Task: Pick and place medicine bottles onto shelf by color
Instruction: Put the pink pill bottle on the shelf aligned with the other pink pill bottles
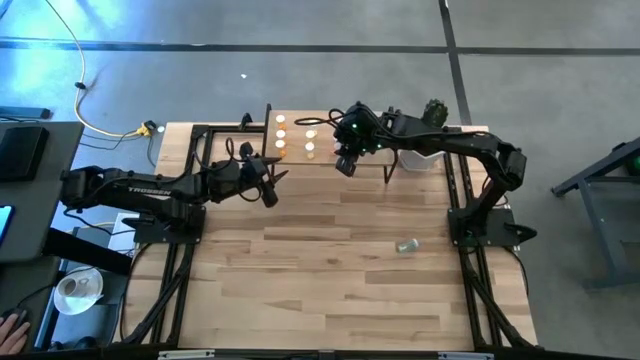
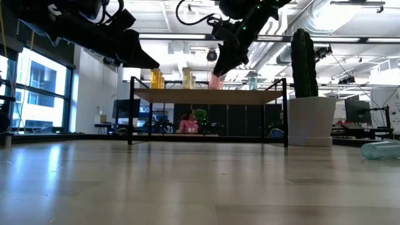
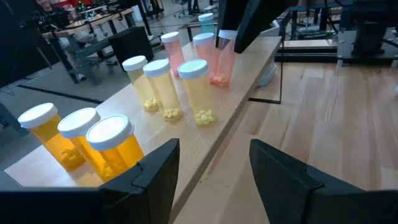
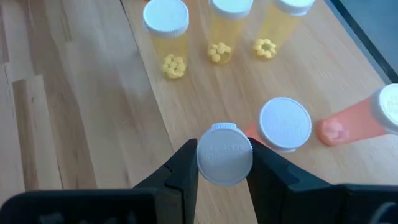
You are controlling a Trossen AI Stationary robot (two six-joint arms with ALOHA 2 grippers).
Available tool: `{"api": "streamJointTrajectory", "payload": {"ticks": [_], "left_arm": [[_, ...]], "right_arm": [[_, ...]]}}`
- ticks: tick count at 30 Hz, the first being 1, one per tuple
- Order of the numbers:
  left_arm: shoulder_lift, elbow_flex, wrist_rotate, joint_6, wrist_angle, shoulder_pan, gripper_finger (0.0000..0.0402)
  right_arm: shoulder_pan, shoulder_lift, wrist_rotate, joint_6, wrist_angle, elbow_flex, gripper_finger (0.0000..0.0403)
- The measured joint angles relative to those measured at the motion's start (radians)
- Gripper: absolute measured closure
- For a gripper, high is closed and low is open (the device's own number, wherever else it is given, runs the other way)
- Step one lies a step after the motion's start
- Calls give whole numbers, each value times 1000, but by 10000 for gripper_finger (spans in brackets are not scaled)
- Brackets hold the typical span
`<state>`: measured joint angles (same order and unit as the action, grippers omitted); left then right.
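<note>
- A pink bottle (image 4: 224,154) sits pinched by its white cap between the right gripper's (image 4: 224,163) two fingers, right over the shelf (image 1: 322,122).
- In the left wrist view the same bottle (image 3: 222,59) stands at the shelf's near edge with its base at or just above the board (I cannot tell whether it touches), and the right gripper's dark fingers (image 3: 239,25) come down onto its cap.
- Just beside it are two more pink bottles (image 3: 203,50), one of them (image 4: 285,124) almost touching the held cap.
- Further along the board stand three yellow bottles (image 3: 198,92) in a cluster, and beyond them three orange bottles (image 3: 112,146) at the shelf's end.
- A green-tinted bottle (image 3: 205,22) stands at the far end of the row, behind the pink ones.
- The left gripper (image 3: 211,168) hovers just off the shelf's front edge near the orange group, fingers parted and empty.
- One lone bottle (image 1: 405,245) lies on its side on the table (image 1: 330,290), well apart from the shelf, toward the right arm's base.
- A cactus in a white pot (image 2: 310,120) stands beside the shelf's right legs.
</note>
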<state>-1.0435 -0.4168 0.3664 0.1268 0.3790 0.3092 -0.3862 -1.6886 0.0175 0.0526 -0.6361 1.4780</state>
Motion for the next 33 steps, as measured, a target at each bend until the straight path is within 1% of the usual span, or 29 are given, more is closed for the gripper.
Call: {"api": "streamJointTrajectory", "payload": {"ticks": [6, 12, 17, 29, 33], "left_arm": [[0, 0, 0, -1, 0, 0, 216], [0, 0, 0, 0, 0, 0, 216], [0, 0, 0, 0, 0, 0, 216], [0, 0, 0, 0, 0, 0, 216], [0, 0, 0, -1, 0, 0, 216]], "right_arm": [[0, 0, 59, -2, -17, 0, 308], [-1, 0, 60, -2, -18, 0, 308], [0, 11, 34, 0, -24, 0, 308], [-2, 12, 20, -4, -245, 189, 308], [-9, -10, -32, -10, -309, 248, 308]]}}
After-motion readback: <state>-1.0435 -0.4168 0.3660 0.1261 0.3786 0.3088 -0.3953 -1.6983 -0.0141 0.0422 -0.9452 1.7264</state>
